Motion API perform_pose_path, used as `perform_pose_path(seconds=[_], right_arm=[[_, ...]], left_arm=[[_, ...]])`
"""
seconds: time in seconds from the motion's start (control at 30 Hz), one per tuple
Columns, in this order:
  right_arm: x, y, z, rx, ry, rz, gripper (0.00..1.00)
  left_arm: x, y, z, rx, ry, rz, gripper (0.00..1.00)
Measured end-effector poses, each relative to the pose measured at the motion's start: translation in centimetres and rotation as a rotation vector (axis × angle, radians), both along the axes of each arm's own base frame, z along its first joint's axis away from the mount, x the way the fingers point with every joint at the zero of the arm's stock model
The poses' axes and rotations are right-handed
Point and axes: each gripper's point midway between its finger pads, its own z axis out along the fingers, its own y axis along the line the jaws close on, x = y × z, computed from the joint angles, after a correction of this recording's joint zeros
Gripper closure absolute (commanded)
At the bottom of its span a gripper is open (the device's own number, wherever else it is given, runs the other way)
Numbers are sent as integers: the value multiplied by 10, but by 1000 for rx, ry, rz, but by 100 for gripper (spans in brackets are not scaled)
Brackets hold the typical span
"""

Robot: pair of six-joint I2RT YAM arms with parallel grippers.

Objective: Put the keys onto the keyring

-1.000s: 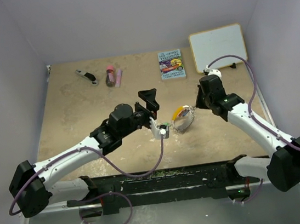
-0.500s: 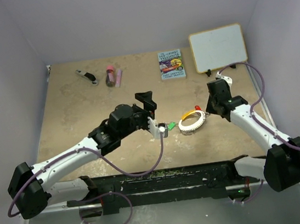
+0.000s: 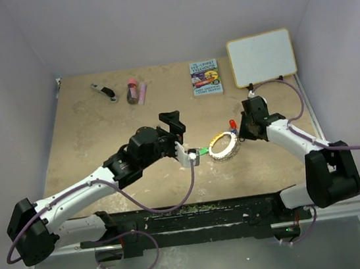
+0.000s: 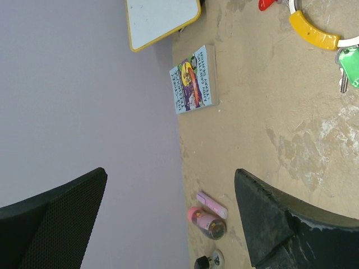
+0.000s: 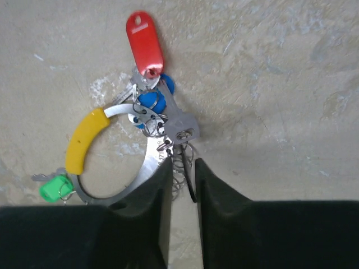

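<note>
Keyring (image 5: 84,140) lies flat mid-table, between the two grippers. It's a thin metal band with a glossy yellow plastic stretch and fine wire loops along the rim.

Right gripper (image 5: 183,168) sits just off the ring's right edge, closed to a narrow slit with a thin dark piece in it. It isn't pinched on the rim, though the band itself runs under one finger.

Left gripper (image 4: 171,176) is wide open and holds nothing, its matte black textured fingers aimed past the ring.

The green key (image 5: 53,188) sits at one end of the yellow stretch. The blue key (image 5: 150,102), a flat silver key (image 5: 178,124) and the smooth red tag (image 5: 145,42) bunch at the other. I can't tell whether each is actually threaded on.

My read on the step: right arm is letting go beside the ring, left waits wide open. Next move needs the right to open wider without dragging the ring.

At the far edge of the mottled tan table (image 3: 101,138): book (image 3: 206,78), whiteboard (image 3: 261,56), pink tubes (image 3: 136,90), black-and-silver tool (image 3: 103,91).
</note>
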Motion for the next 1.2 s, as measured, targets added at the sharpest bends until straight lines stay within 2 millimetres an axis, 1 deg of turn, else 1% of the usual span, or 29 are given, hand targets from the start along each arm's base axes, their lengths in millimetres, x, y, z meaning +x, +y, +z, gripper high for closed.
perform_pose_path(seconds=[0.07,0.13,0.17,0.23,0.37,0.4,0.43,0.47,0.5,0.57,0.6,0.67,0.73,0.8,0.87,0.9,0.97,1.07,1.2], right_arm=[[-7,1,-7,8,28,3,51],[-11,0,-7,10,35,0,47],[-13,0,-3,11,30,-3,43],[-14,-2,7,15,3,-10,41],[-13,-10,31,-8,-62,-33,41],[-11,-9,36,-8,-74,-31,37],[-8,-8,39,-4,-87,-27,22],[-6,-6,42,5,-101,-16,17],[-6,-3,43,20,-107,-9,15],[-3,1,49,35,-134,21,14],[0,2,54,37,-158,30,12],[6,4,65,42,-211,49,7],[11,4,79,43,-269,52,0],[16,3,95,48,-333,42,1],[18,2,108,50,-369,41,1],[21,-1,119,35,-398,33,0],[25,-4,132,19,-433,28,0],[28,-6,151,4,-481,34,0],[26,-10,159,-18,-508,40,1]], left_arm=[[0,2,1,1,-1,6,2],[0,4,3,0,-5,15,2],[1,6,4,-1,-7,19,2],[1,7,5,-2,-8,24,2],[5,11,5,-1,-8,41,2],[6,13,4,-3,-4,49,2],[8,16,4,-9,4,61,2],[12,20,3,-19,17,83,2],[17,26,3,-30,31,109,2],[34,44,4,-64,89,198,2],[47,57,9,-98,123,266,2],[66,78,22,-174,169,380,2],[77,95,38,-268,214,476,2],[76,102,54,-386,270,528,2],[70,105,63,-494,329,557,2],[66,109,66,-563,374,583,2],[64,118,67,-640,424,630,2],[64,137,69,-759,487,722,2],[62,158,74,-874,512,790,2]])
